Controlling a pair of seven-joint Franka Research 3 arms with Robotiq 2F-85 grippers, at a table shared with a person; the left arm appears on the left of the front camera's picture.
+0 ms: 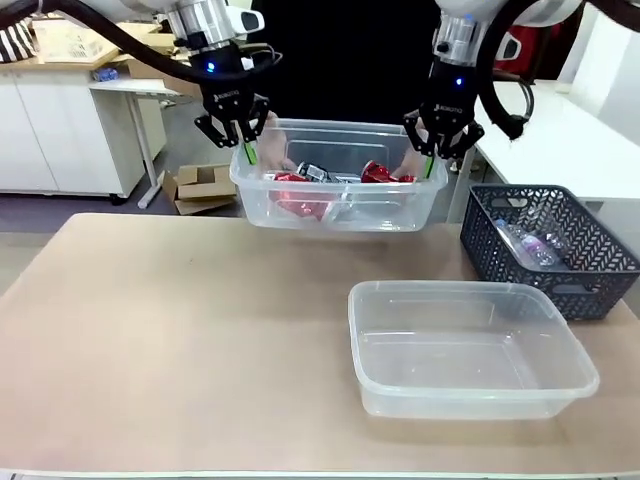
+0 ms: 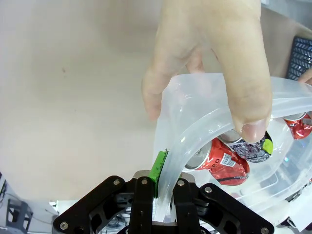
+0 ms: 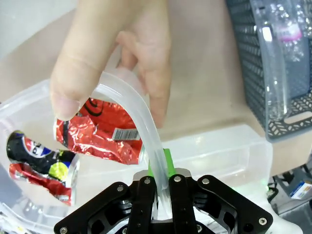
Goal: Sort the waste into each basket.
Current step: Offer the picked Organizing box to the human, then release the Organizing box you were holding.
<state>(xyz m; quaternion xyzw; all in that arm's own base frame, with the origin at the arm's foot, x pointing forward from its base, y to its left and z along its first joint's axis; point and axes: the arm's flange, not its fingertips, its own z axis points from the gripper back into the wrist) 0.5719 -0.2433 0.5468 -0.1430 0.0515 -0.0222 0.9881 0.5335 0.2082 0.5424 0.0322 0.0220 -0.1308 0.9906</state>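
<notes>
Clear tub [image 1: 421, 208] of crushed red cans [image 1: 378, 173]

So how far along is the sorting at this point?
Done: crushed red cans sit in the far tub; a bottle lies in the grey lattice basket. In hand: left gripper and right gripper shut on that tub's rim, a person's hands gripping it too. Left: the near tub holds nothing.
</notes>
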